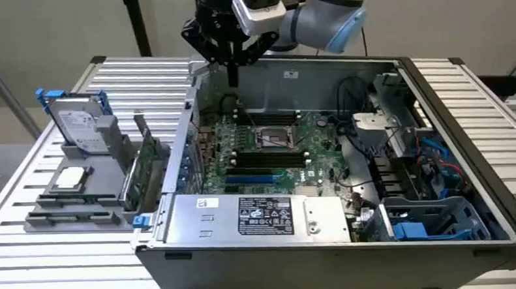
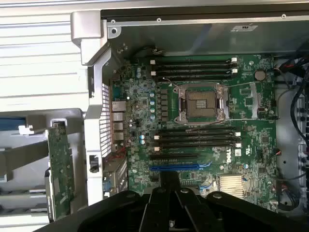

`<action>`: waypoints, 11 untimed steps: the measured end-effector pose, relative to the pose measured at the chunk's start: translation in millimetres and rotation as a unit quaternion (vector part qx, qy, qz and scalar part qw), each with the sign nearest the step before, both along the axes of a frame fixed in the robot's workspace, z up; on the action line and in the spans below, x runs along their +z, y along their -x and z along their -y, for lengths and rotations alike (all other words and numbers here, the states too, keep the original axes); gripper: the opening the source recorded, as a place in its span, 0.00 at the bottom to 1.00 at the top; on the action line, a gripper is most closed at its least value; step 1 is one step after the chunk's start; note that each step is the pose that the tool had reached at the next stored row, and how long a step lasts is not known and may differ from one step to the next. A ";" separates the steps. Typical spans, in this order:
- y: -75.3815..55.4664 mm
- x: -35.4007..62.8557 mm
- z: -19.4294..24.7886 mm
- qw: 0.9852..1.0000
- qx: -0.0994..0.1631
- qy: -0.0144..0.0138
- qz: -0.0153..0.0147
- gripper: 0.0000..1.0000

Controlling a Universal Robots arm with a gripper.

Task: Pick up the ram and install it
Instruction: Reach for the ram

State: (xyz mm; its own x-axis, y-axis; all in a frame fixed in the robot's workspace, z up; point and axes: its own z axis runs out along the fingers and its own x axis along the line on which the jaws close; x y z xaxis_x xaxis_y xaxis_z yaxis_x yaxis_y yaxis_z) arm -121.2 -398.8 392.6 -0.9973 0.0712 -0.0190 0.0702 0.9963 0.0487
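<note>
Ram (image 1: 142,179) (image 2: 60,164): a thin stick in the low holders at the near end of a gray rack (image 1: 74,218) on the slatted surface (image 1: 36,258), just left of the open computer case (image 1: 333,259). Its length runs left to right, and its chips are too small to make out. The same rack holds a hard drive (image 1: 79,126) upright in a blue bracket at the far left and a flat silver part (image 1: 72,179) lying nearer. The arm (image 1: 322,17) reaches in from the far side, and its fingers (image 1: 231,70) (image 2: 166,181) hang high over the far left corner of the case, well apart from the ram and touching nothing. They are drawn together at the tips, with no object seen in their hold. Inside the case lies the green motherboard (image 1: 231,136) (image 2: 251,125), with the metal-framed processor socket (image 1: 273,138) (image 2: 203,104) at its middle. Black memory slots (image 1: 268,158) (image 2: 198,137) with white end latches run left to right, both nearer and farther than the socket. A blue slot (image 2: 174,167) lies nearer still, and in the wrist view the fingertips show just beside it. A gray power supply (image 1: 261,216) with a black label fills the near left of the case.
</note>
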 end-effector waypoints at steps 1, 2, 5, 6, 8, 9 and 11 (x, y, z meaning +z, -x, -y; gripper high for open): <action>0.0 0.0 0.0 1.000 0.000 0.000 0.000 0.00; 0.0 0.0 0.0 1.000 0.000 0.000 0.000 0.00; 0.0 0.0 0.0 1.000 0.000 0.000 0.000 0.00; 0.0 0.0 0.0 1.000 0.000 0.000 0.000 0.00; 0.0 0.0 0.0 1.000 0.000 0.000 0.000 0.00; 0.0 0.0 0.0 1.000 0.000 0.000 0.000 0.00; 0.0 0.0 0.0 1.000 0.000 0.000 0.000 0.00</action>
State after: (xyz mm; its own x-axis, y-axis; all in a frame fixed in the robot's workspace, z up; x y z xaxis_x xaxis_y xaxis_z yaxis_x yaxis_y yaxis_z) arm -121.2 -398.8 392.6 -0.9973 0.0712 -0.0190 0.0702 0.9963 0.0488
